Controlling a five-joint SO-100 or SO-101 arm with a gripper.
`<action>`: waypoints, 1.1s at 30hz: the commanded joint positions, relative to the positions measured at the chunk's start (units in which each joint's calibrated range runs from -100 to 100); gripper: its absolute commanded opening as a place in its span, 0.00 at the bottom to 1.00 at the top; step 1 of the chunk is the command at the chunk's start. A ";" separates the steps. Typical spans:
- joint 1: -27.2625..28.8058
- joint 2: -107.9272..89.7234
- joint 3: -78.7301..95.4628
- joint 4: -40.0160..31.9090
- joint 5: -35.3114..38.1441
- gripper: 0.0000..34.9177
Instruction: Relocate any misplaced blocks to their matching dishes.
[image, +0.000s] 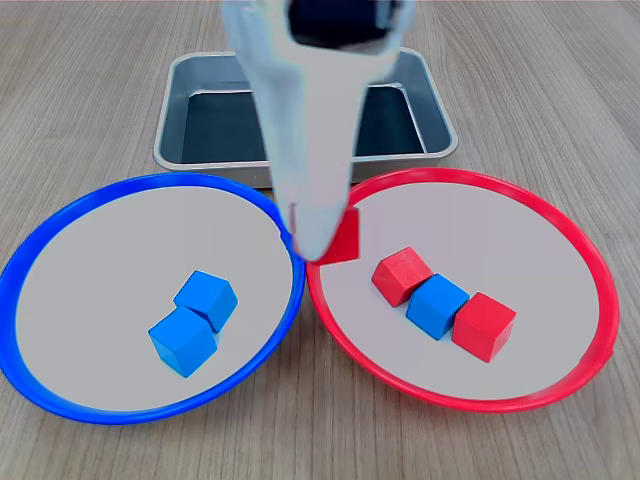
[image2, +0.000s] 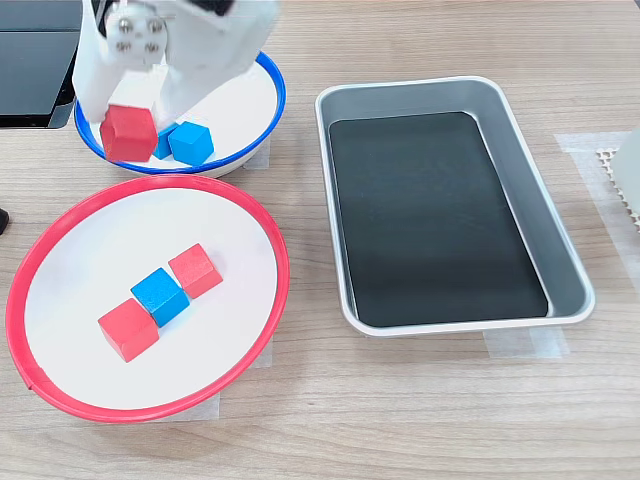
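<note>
Blocks first: a red block (image: 342, 238) is held in the tool (image: 325, 235), pinched between the white fingers, and it's lifted off the plates. In the first exterior view it's seen right over the spot where the two rims meet, just inside the red plate's (image: 560, 225) edge. In the second exterior view the same block (image2: 129, 132) is seen in front of the blue plate's (image2: 268, 72) left side, so exactly what it's above can't be pinned down.

On the red plate (image2: 255, 225) three blocks are lined up in a touching diagonal row: a red one (image: 401, 275), a blue one (image: 437, 306) in the middle, and another red one (image: 484, 325). So one blue block is sitting on the wrong plate.

On the blue plate (image: 60, 235) two blue blocks (image: 206, 300) (image: 183, 341) are found touching each other, toward the first exterior view's right side of the plate. In the second exterior view one of them (image2: 190, 143) is clear and the other is mostly hidden behind the held red block.

A grey metal tray (image2: 520, 150) with a dark bottom is parked on the wooden bench (image2: 420, 410) beside the plates, nothing in it. It's taped down at the corners, as are the plates.
</note>
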 joint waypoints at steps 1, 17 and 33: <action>-4.88 -3.53 1.99 -2.34 -0.10 0.01; -14.67 -1.74 9.46 -2.26 0.78 0.01; -15.70 -0.12 9.91 2.78 1.95 0.41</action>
